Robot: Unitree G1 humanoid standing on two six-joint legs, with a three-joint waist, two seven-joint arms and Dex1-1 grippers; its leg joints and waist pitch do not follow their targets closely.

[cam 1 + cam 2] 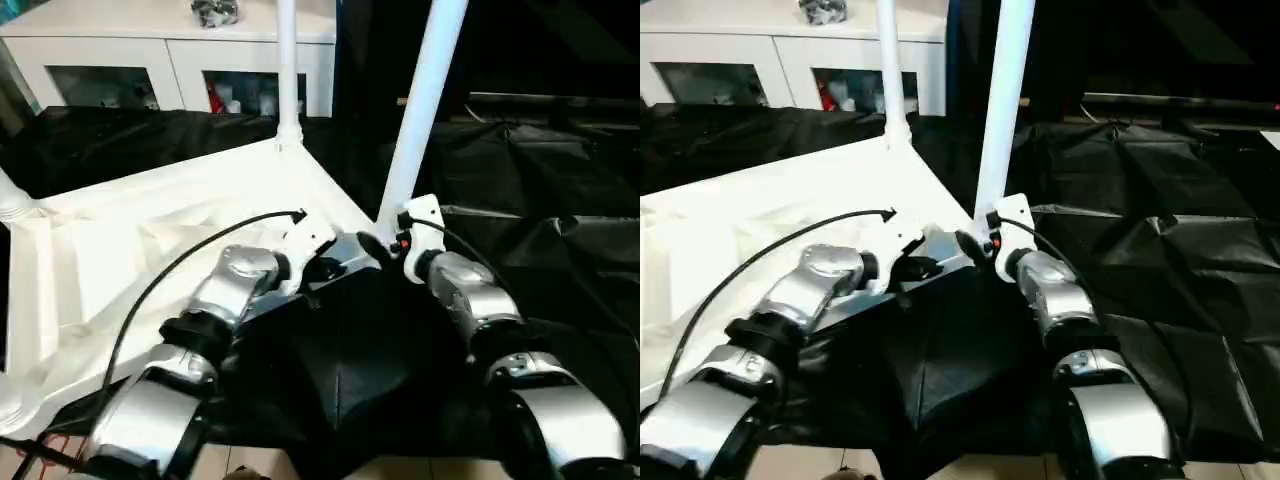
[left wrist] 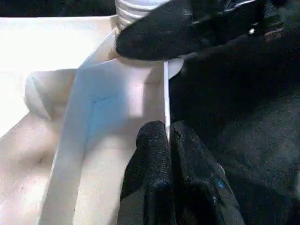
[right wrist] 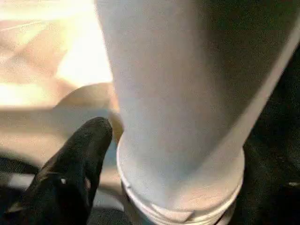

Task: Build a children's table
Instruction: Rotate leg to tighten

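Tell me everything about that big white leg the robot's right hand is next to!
The near leg is a long, smooth white tube, plastic by its look, seeming narrower toward its bottom. It leans a little and rises out of the picture. Its ringed base sits at the near corner of the upside-down tabletop. The right gripper is at its base, one black finger right beside the ring. Whether it touches cannot be told.

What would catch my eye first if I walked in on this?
The white table top lying underside up on black sheeting, with white legs rising from its corners: one at the far corner and a leaning one at the near corner. At that near corner both silver arms meet, the left gripper pinching the top's thin edge and the right gripper at the leaning leg's base.
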